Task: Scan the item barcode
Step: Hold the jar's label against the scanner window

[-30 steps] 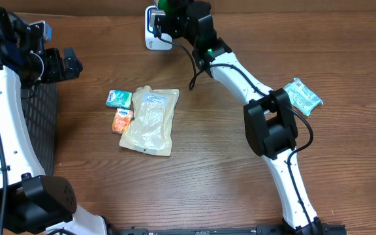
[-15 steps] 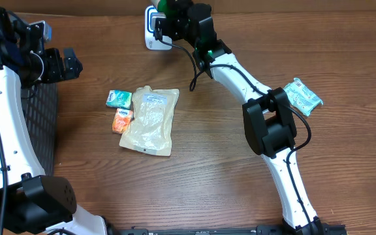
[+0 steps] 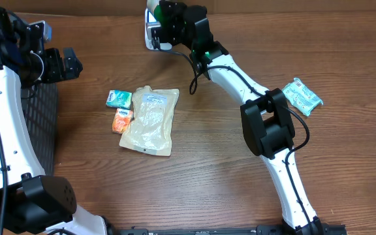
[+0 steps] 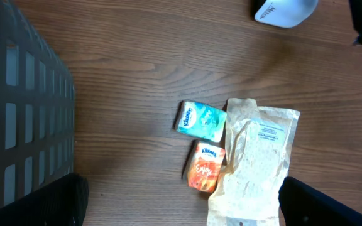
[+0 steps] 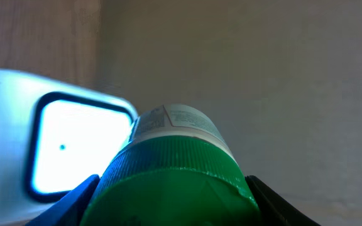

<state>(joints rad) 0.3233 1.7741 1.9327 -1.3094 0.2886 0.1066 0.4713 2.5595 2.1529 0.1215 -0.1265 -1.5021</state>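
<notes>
We can read "Kleenex" on the teal pack [image 4: 201, 120], and the same brand name on the orange pack [image 4: 207, 166] just below it. The pouch [image 4: 253, 166] beside them carries a pale label with printed lines too small for us to read. The white scanner [image 4: 285, 10] bears a dark word we cannot make out. Fine print on the green-capped bottle [image 5: 176, 122] is blurred.

1. White-shelled left arm [image 3: 5, 117]: smooth rounded links, bulky black joint housings, a thin black cable along the shell.
2. White-shelled right arm [image 3: 240, 77]: a boxy black elbow housing, looping black cables, a small green light [image 3: 209, 51].
3. Black, blocky left claw [image 3: 67, 63] and right claw [image 3: 164, 21].
</notes>
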